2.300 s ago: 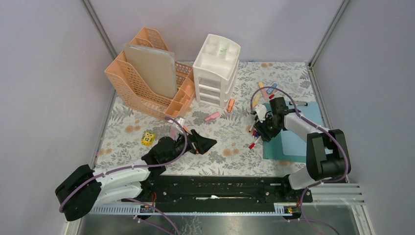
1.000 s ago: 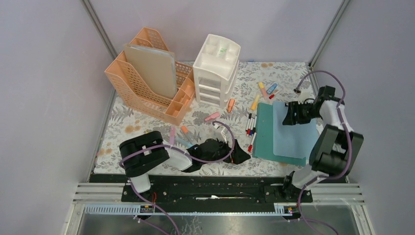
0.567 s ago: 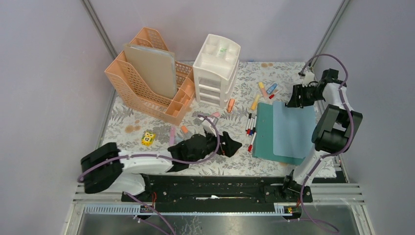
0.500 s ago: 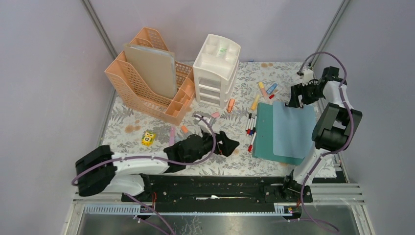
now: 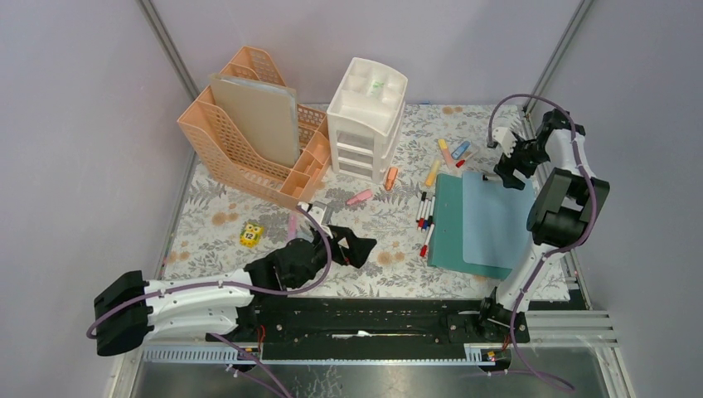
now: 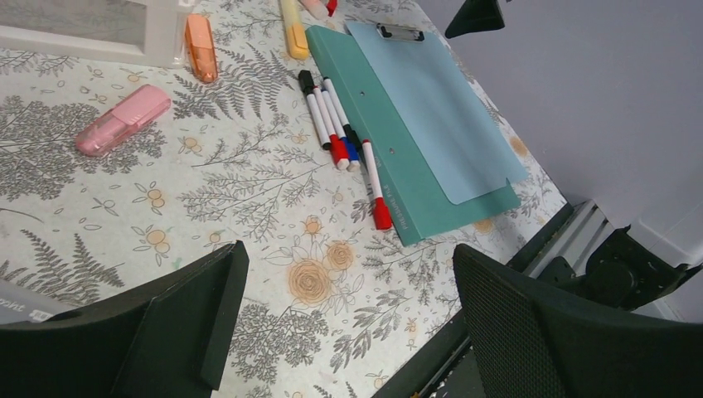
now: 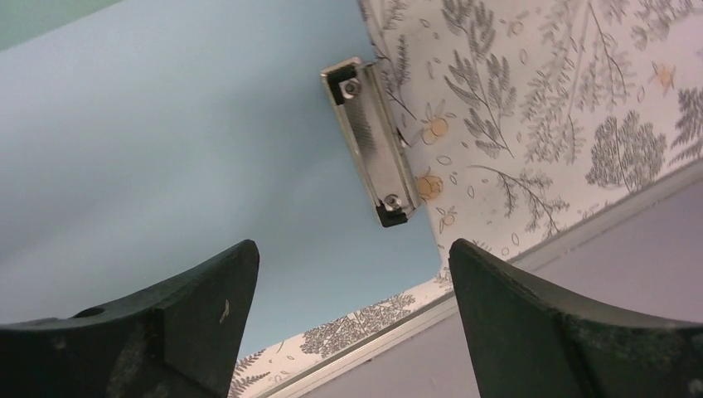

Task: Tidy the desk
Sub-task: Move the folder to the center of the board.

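While both arms reach out over it, the desk (image 5: 207,215), with its cloth of ferns and flowers, fills the middle of the overhead view, so each gripper has it directly underneath. The left gripper (image 6: 348,247) is held well above the lower centre of the cloth. Its two fingers are spread wide and hold nothing, with only printed leaves showing between them. In its wrist view a pink highlighter (image 6: 123,118) lies toward the upper left, and a row of markers (image 6: 336,124) lies higher up against the edge of a teal folder (image 6: 398,178).

The right gripper (image 7: 350,246) is at the upper right of the overhead view, above the far end of a pale blue clipboard (image 5: 496,220) that rests on the folder. Its fingers also stand apart, released and empty. Its wrist view looks down on the clipboard's metal clip (image 7: 373,141), with the edge of the cloth just past it.

A peach file rack (image 5: 240,141) and a white drawer unit (image 5: 365,108) stand side by side at the upper left. A small yellow block (image 5: 251,235) lies on the cloth to the left of the left gripper.
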`<state>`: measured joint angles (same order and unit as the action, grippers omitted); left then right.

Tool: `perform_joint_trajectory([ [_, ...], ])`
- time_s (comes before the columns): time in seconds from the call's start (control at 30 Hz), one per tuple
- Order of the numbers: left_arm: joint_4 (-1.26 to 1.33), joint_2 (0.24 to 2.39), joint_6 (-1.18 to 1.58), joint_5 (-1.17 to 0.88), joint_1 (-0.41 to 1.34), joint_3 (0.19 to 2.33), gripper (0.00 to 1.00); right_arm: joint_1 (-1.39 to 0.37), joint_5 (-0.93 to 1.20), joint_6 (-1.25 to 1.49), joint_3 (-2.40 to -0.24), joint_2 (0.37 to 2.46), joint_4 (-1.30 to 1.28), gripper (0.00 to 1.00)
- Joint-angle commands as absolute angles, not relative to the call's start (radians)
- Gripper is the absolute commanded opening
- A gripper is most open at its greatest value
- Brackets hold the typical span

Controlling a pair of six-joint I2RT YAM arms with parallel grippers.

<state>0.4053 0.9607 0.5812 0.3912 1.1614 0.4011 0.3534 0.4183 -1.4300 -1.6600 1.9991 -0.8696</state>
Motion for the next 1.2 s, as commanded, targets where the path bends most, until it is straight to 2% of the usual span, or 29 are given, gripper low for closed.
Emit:
perform_joint_trajectory([
  [0.0, 0.418, 0.928, 0.538, 0.425, 1.164, 0.385, 0.99, 0.326, 0.425, -1.695, -1.685, 2.044, -0.977, 0.87],
  [0.13, 0.407, 0.910, 0.549, 0.429, 1.164, 0.375, 0.99, 0.302, 0.397, -1.694, -1.781, 2.138, -1.014, 0.68],
  [0.27, 0.414, 0.887, 0.566, 0.445, 1.164, 0.344, 0.99, 0.298, 0.385, -1.696, -1.830, 2.190, -1.013, 0.56],
  [0.87, 0.415, 0.901, 0.560, 0.456, 1.162, 0.334, 0.99, 0.286, 0.319, -1.668, -1.855, 2.303, -0.986, 0.35],
  [1.17, 0.424, 0.905, 0.569, 0.444, 1.163, 0.336, 0.99, 0.268, 0.289, -1.669, -1.758, 2.280, -0.935, 0.09],
])
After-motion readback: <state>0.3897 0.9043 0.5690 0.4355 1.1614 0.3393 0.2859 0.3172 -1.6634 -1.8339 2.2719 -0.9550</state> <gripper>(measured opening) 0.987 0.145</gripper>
